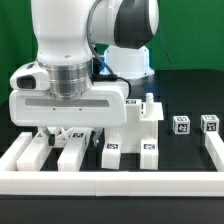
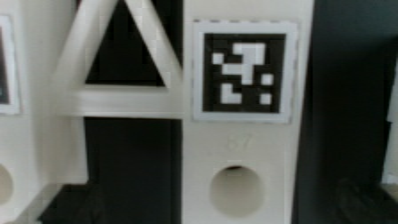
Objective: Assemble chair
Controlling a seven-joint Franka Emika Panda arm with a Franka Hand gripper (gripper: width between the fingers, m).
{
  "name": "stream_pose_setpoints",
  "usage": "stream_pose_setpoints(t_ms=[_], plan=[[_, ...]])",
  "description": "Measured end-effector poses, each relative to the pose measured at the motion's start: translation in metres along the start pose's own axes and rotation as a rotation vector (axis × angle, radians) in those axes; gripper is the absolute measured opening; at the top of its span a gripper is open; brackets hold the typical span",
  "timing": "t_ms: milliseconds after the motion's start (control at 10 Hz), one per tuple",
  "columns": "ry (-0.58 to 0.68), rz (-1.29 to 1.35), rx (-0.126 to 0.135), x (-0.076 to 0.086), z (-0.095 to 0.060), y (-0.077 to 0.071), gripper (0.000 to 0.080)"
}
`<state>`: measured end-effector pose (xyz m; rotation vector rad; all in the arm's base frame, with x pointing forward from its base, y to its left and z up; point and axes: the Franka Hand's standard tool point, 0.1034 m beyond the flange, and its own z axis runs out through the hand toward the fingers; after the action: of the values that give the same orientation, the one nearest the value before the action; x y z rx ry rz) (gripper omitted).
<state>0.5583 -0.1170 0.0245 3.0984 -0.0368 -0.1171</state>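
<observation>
The chair parts are white blocks with black-and-white tags on a black table. In the exterior view my gripper [image 1: 68,134] hangs low over two long parts [image 1: 70,150] at the front left, and its fingers look spread, holding nothing. A partly joined piece [image 1: 135,125] stands just to the exterior view's right of it. Two small tagged parts [image 1: 181,125] lie further right. The wrist view shows a tagged bar [image 2: 240,150] with an oval hole [image 2: 231,192] straight below, and the cross-braced piece [image 2: 107,60] beside it. My fingertips are not clearly seen there.
A low white border rail [image 1: 110,182] runs along the front of the table and up its right side [image 1: 214,150]. The white robot base [image 1: 130,60] stands behind the parts. The rail also runs up the far left.
</observation>
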Motion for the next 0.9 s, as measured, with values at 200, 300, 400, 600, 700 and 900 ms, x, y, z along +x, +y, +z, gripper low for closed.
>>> stream_pose_setpoints(t_ms=[200, 300, 400, 600, 700, 900], plan=[[0.0, 0.0, 0.0, -0.0001, 0.0, 0.0003, 0.0397], [0.0, 0.001, 0.0, 0.0, 0.0, 0.0004, 0.0397], [0.0, 0.001, 0.0, 0.0, -0.0001, 0.0004, 0.0279], [0.0, 0.001, 0.0, 0.0, 0.0, 0.0004, 0.0279], [0.0, 0.001, 0.0, 0.0, 0.0, 0.0004, 0.0279], [0.0, 0.001, 0.0, 0.0, 0.0, 0.0004, 0.0279]])
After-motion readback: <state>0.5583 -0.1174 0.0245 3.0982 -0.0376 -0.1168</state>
